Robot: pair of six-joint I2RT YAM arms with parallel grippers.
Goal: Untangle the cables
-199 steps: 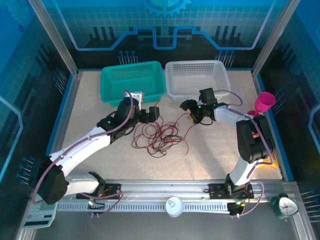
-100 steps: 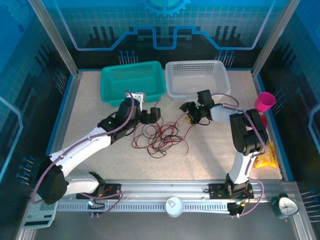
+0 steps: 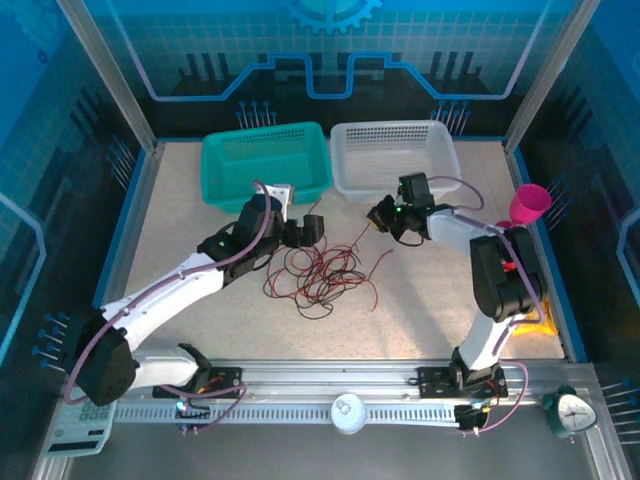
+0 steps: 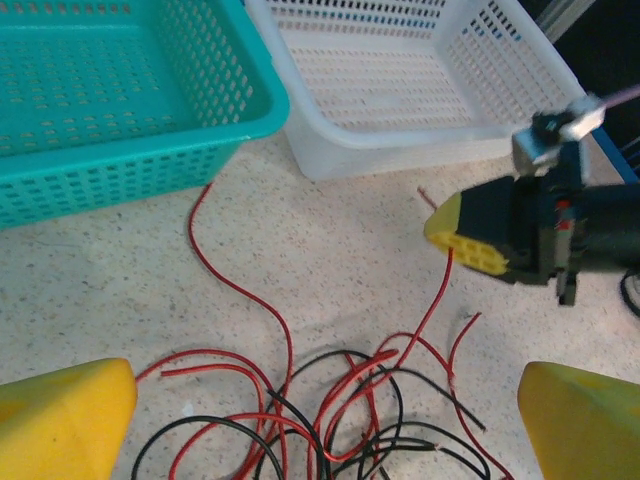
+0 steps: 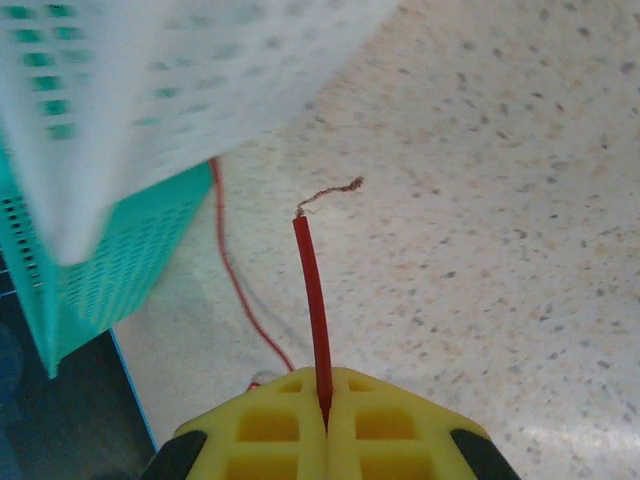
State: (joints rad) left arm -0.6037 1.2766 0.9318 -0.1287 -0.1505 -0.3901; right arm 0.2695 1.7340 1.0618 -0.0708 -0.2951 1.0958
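The cables (image 3: 320,275) lie as a loose tangle of red and black wires (image 4: 330,400) on the speckled table. My left gripper (image 3: 305,230) hovers open high above the tangle's far-left side, its yellow fingers (image 4: 60,420) spread wide to either side of the wires, touching nothing. My right gripper (image 3: 380,215) is at the tangle's far right, in front of the white basket. It is shut on the end of one red cable (image 5: 310,290), whose bare tip sticks out past the yellow pads (image 5: 270,425). From the pinched end that red cable (image 4: 440,290) runs down into the tangle.
A teal basket (image 3: 265,165) and a white basket (image 3: 393,158) stand side by side at the back. A pink cup (image 3: 528,205) is at the right edge, with a yellow item (image 3: 535,315) nearer. A small clock (image 3: 570,410) sits at the front right.
My right gripper has closed onto the red cable's end and shifted slightly near the white basket. The left arm has stayed in place, open.
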